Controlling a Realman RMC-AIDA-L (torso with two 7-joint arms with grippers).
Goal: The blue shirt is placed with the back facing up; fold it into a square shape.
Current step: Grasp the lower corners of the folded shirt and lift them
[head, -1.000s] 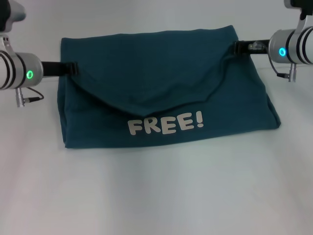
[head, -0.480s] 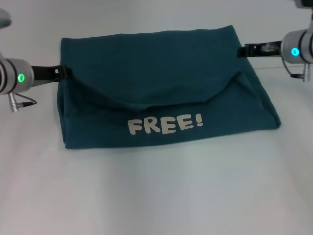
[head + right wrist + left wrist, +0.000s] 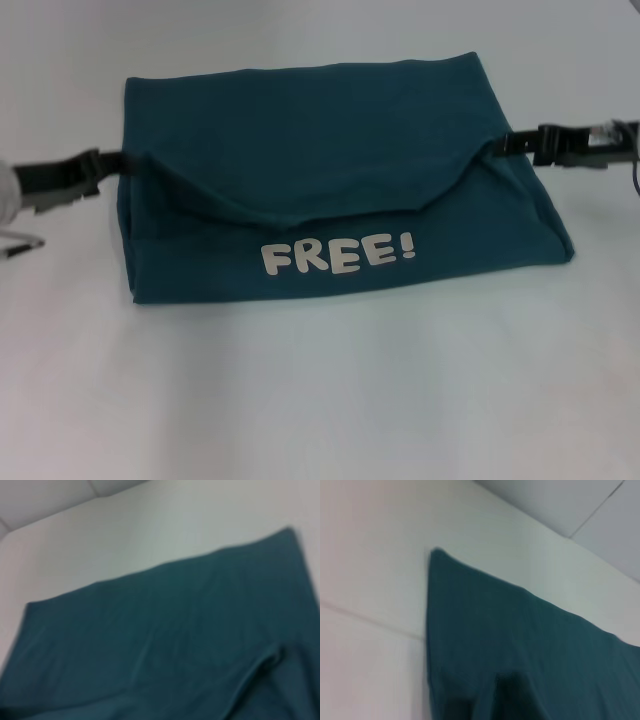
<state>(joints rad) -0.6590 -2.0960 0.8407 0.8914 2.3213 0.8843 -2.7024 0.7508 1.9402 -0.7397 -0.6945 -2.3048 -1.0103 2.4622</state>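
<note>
The blue shirt (image 3: 330, 150) lies folded into a wide band on the white table, its upper flap folded down in a shallow V. White "FREE!" lettering (image 3: 338, 253) shows below the flap. My left gripper (image 3: 112, 165) is at the shirt's left edge, level with the flap's corner. My right gripper (image 3: 505, 146) is at the shirt's right edge, by the flap's other corner. The left wrist view shows the shirt (image 3: 530, 645) with one far corner on the table. The right wrist view shows the shirt's plain surface (image 3: 165, 625).
The white table (image 3: 320, 400) stretches in front of the shirt and on both sides. A seam line in the tabletop (image 3: 370, 622) runs up to the shirt's edge in the left wrist view. Nothing else stands on it.
Both arms have drawn outward, away from the shirt's middle, so their silver wrists have left the view. The folded flap has settled flatter. The shirt stays in place.
</note>
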